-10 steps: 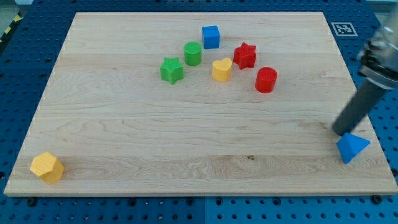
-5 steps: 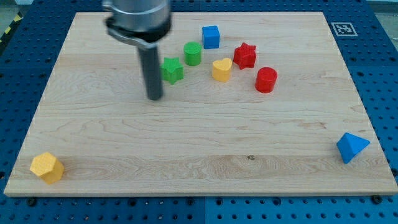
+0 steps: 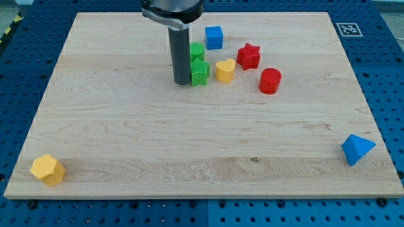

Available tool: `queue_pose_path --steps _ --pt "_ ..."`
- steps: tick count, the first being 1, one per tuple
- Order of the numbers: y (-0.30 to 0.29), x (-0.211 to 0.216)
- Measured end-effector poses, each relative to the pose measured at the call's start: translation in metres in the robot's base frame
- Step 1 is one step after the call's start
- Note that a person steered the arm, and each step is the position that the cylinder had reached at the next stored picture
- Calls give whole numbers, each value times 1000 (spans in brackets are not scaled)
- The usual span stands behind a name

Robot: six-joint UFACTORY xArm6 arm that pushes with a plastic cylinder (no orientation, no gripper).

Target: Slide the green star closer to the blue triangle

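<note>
The green star (image 3: 200, 72) lies at the upper middle of the wooden board (image 3: 113, 139), partly hidden by my rod. My tip (image 3: 182, 82) touches the star's left side. The star sits just below a green cylinder (image 3: 197, 50) and left of the yellow heart (image 3: 225, 70). The blue triangle (image 3: 357, 149) lies far off at the view's lower right, near the board's right edge.
A blue cube (image 3: 214, 37) sits near the top edge. A red star (image 3: 249, 56) and a red cylinder (image 3: 270, 81) lie right of the yellow heart. A yellow hexagon (image 3: 47, 169) sits at the lower left corner.
My tip moved from beside the blue triangle to the left of the green star, then pushed the star rightwards, closer to the yellow heart.
</note>
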State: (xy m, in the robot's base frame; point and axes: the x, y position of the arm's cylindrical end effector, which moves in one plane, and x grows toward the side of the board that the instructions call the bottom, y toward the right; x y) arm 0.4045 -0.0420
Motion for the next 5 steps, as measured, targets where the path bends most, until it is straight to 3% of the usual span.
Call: queue_pose_path --steps 3,5 --pt "-20 -30" --pt "35 -11"
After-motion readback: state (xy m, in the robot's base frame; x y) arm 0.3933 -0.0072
